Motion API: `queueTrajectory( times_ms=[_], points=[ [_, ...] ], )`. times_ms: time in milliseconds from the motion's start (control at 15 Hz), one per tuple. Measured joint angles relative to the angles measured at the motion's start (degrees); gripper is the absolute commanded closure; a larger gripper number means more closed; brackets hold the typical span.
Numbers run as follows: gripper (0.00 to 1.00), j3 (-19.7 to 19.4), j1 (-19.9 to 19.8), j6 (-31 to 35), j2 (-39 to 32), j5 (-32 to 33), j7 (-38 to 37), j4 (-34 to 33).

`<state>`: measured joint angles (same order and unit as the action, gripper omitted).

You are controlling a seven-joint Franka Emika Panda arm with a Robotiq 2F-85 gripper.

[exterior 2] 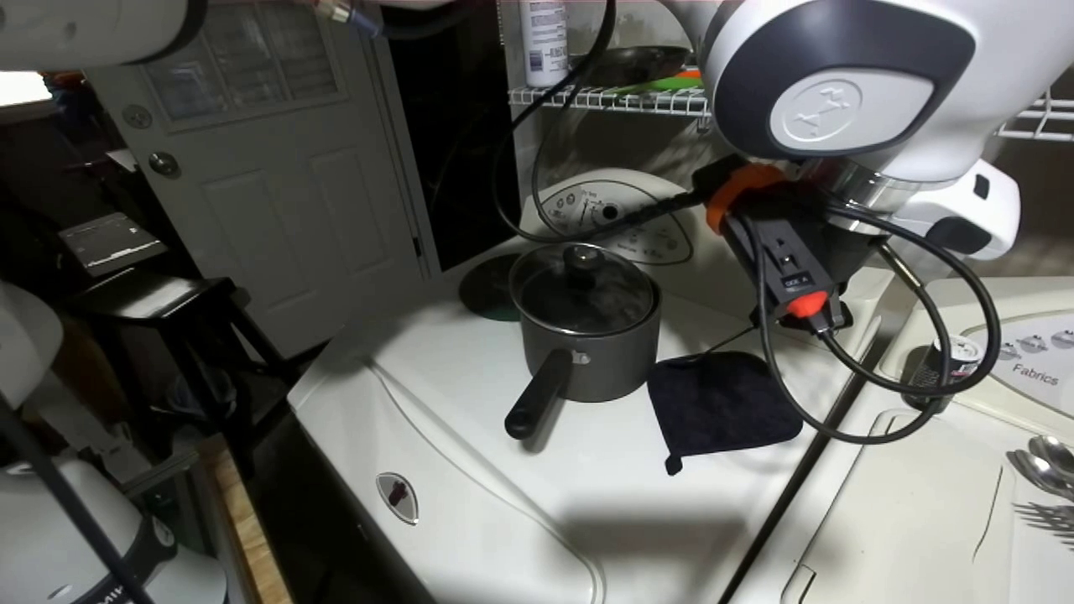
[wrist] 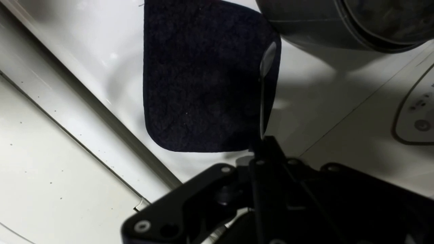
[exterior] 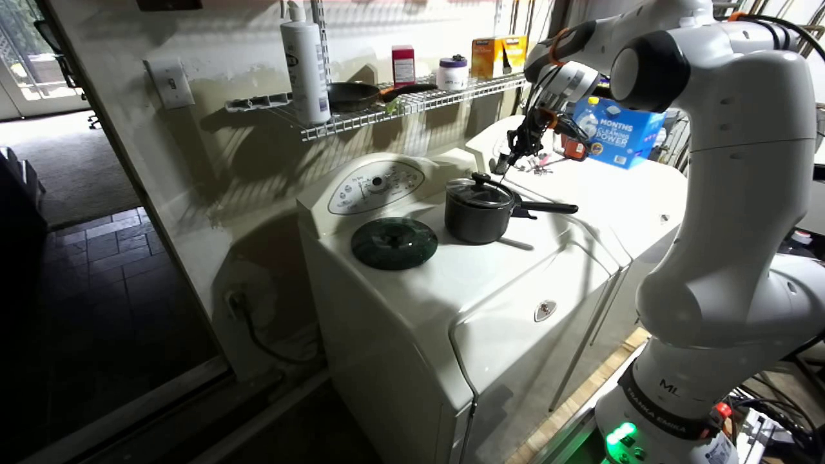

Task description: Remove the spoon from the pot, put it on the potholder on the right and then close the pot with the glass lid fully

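The dark grey pot stands on the white appliance top; it also shows in the exterior view and in the wrist view. The glass lid lies on it, knob up, shifted off-centre, with part of the pot's rim bare on one side. My gripper is shut on the end of the spoon's handle. The spoon points away from the fingers, its bowl over the potholder's pot-side edge. I cannot tell whether it touches the cloth. The dark potholder lies flat beside the pot.
The pot's long handle sticks out toward the appliance front. A dark green disc lies on the pot's other side. A wire shelf with bottles and a pan hangs behind. Spoons and forks and a can are on the neighbouring appliance.
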<state>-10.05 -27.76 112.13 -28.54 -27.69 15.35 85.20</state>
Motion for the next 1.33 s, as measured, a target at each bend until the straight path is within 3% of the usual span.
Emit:
queueTrajectory(
  times_ms=[67,133,333,800,1333],
  points=[
    [0.72,0.0,0.0,0.0,0.0,0.0,0.0,0.0],
    [0.70,0.0,0.0,0.0,0.0,0.0,0.0,0.0],
    [0.52,0.0,-0.1,0.0,0.0,0.0,0.0,-0.1],
    [0.03,0.0,-0.4,0.0,0.0,0.2,0.0,-0.5],
    [0.00,0.0,-0.3,0.0,0.4,1.3,0.0,-0.6]
  ],
)
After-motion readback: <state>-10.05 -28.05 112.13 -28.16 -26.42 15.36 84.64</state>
